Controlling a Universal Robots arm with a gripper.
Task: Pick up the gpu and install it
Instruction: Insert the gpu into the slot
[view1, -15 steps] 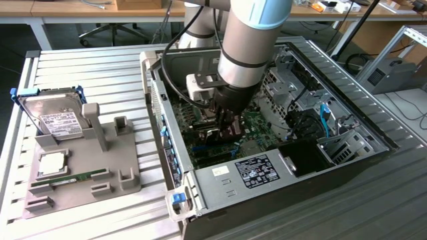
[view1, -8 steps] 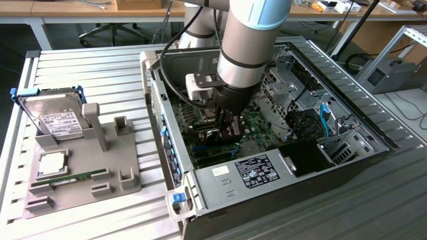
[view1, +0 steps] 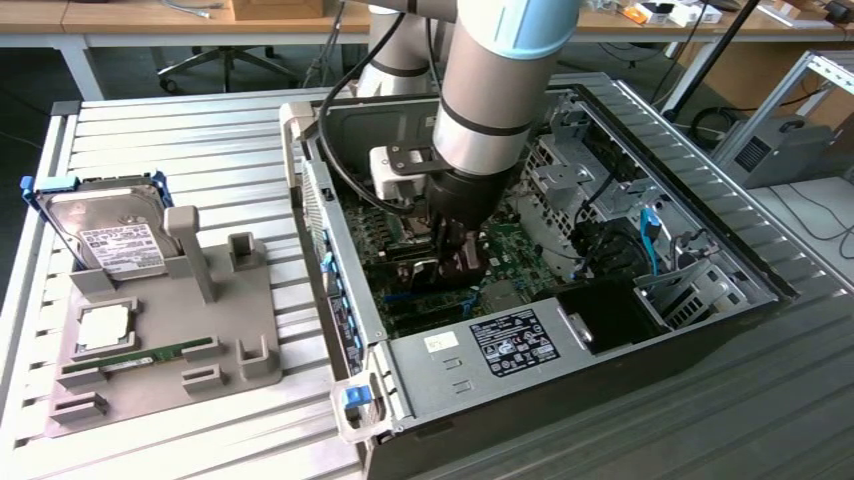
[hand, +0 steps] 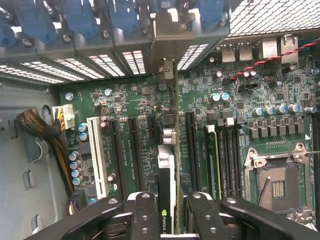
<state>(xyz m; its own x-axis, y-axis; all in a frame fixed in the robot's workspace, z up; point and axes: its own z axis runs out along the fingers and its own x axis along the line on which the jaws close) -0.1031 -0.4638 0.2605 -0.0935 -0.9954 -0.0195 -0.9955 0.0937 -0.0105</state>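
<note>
1. Inside the open computer case (view1: 441, 390), low over the motherboard (hand: 135, 100): the gripper (view1: 451, 260), clenched on the gpu (hand: 166, 165).
2. In the wrist view, seen edge-on: a thin card with a green logo, pinched by its two flat sides between the black fingers (hand: 145, 215), one finger on each side.
3. Standing on edge over the board, in line with the long black slots (hand: 132, 150) and between two of them; silver end bracket (hand: 167, 70) up against the rear wall of the case, just beside the row of blue latches (hand: 75, 20).
4. Cannot tell whether the card's lower edge already sits in a slot or only hangs above it.
5. To one side of the card: a white slot (hand: 97, 155), then a bundle of braided cables (hand: 37, 125) at the grey case wall.
6. To the other side: more black slots, then the bare processor socket (hand: 275, 185) in its metal frame; near it, a red-and-black twisted wire (hand: 280, 52).
7. In the exterior view, reaching down from above into the case: the grey arm (view1: 501, 80), with a black cable (view1: 324, 130) looping beside it.
8. Well apart from the case, toward the exterior view's left, on the slatted table (view1: 174, 130): a grey holder (view1: 240, 350).
9. In that holder: a hard drive (view1: 114, 235) standing upright at the far end, a narrow green memory stick (view1: 147, 355) lying in a groove, and a square silver chip (view1: 104, 328) lying flat between the two.
</note>
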